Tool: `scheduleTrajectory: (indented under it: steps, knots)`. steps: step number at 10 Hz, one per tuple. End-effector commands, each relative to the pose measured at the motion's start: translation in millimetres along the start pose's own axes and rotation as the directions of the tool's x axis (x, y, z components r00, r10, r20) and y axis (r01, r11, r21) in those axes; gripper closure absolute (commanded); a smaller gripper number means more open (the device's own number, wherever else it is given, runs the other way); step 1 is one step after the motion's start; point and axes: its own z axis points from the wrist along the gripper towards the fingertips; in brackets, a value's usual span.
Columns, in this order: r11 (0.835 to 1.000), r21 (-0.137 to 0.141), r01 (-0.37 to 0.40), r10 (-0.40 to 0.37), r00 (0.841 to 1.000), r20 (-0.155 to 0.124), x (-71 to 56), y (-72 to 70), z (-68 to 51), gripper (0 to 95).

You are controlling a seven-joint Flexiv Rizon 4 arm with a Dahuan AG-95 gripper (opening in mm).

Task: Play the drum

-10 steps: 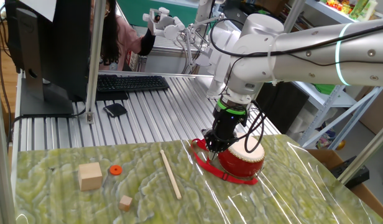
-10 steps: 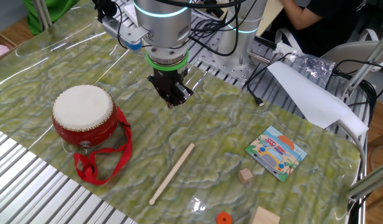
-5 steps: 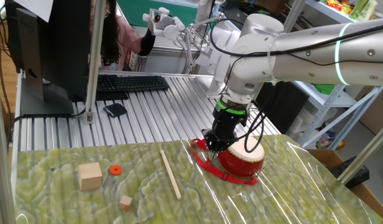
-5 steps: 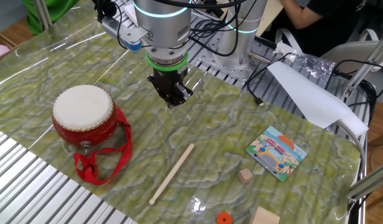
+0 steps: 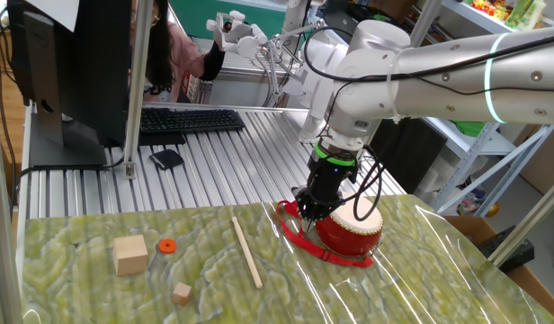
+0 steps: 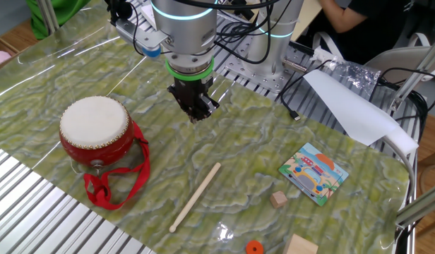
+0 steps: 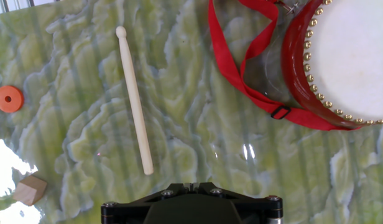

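The gripper (image 6: 194,113) hangs above bare tabletop with its jaws drawn close together and nothing between them; the hand view shows the closed black fingers meeting at the bottom centre. Below and slightly to one side lies the drumstick (image 7: 135,98), flat on the green marbled mat (image 6: 260,148), apart from the drum (image 6: 95,132). The step in hand looks like fetching the stick, so the jaws should widen, turn to straddle the shaft across its width, and descend near the plain end, leaving the rounded tip free to strike. In the hand view the stick's long axis runs nearly top to bottom, tip at the top. The drum stands upright near the mat's edge, skin up, red strap (image 7: 241,68) trailing toward the stick.
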Motion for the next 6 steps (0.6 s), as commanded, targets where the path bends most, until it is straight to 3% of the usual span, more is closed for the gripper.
scheduleTrajectory:
  steps: [1, 6]
  knots:
    - [1.0, -0.001, 0.0, 0.0, 1.0, 0.0, 0.1, 0.0, 0.0, 95.0]
    - [1.0, -0.001, 0.007, -0.007, 1.0, -0.001, 0.5, 0.0, 0.3, 95.0]
